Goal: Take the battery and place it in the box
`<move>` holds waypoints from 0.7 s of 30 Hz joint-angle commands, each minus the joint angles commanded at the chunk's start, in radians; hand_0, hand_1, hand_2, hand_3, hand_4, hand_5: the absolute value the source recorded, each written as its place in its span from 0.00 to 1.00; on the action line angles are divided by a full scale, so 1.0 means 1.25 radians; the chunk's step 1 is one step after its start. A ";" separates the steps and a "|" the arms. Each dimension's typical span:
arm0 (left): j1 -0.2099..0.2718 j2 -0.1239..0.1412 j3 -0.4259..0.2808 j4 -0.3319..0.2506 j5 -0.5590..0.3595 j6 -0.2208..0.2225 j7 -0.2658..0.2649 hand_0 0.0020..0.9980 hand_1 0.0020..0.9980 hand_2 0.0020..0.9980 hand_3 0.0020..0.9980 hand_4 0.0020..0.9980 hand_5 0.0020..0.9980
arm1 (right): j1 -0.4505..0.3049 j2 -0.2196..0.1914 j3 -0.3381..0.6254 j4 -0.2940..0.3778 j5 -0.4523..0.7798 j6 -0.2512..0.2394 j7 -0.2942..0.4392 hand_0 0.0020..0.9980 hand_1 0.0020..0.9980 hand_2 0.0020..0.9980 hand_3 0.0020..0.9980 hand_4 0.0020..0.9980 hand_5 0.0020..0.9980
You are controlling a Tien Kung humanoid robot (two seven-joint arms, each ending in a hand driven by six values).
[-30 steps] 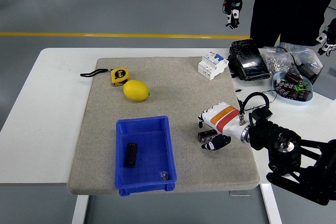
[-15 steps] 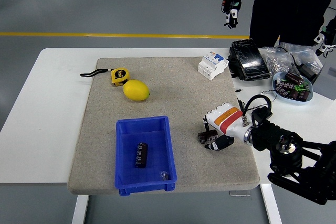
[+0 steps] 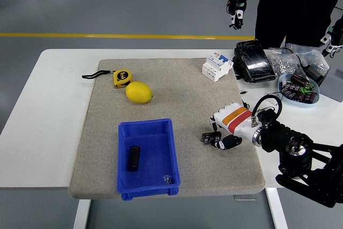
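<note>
A blue box (image 3: pixel 170 154) sits at the front of the grey mat (image 3: pixel 107 132), with one dark battery (image 3: pixel 133 158) lying inside it. To its right, my right hand (image 3: pixel 218 138), white with an orange and red band, reaches in from the lower right. Its fingers (image 3: pixel 215 131) and thumb are curled around a second small dark battery (image 3: pixel 208 138) that rests low on the mat. The left arm does not show.
A lemon (image 3: pixel 139 92) and a yellow tape measure (image 3: pixel 122 78) lie at the back left of the mat. A white circuit breaker (image 3: pixel 217 67), a black pack (image 3: pixel 254 61) and a bowl of batteries (image 3: pixel 298 89) stand at the back right. A person's gloved hand (image 3: pixel 235 12) hangs above the far edge.
My right hand has drawn slightly to the right and curled tighter over the battery on the mat. The battery in the box rolled right, then back left.
</note>
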 joint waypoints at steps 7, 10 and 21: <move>0.000 0.000 -0.003 0.000 0.005 -0.002 0.000 0.65 0.64 0.65 0.58 0.62 0.58 | -0.003 0.003 0.000 0.003 0.008 -0.008 0.002 0.24 0.40 0.49 0.48 0.80 0.40; 0.000 -0.001 -0.002 0.000 0.004 -0.002 0.000 0.65 0.64 0.65 0.58 0.62 0.58 | -0.003 0.004 -0.002 0.003 0.011 -0.010 0.003 0.24 0.40 0.49 0.48 0.80 0.40; -0.002 -0.001 -0.002 0.000 0.003 -0.001 0.000 0.65 0.64 0.65 0.58 0.62 0.58 | -0.001 0.001 0.000 0.003 0.019 -0.006 0.005 0.23 0.39 0.47 0.46 0.75 0.39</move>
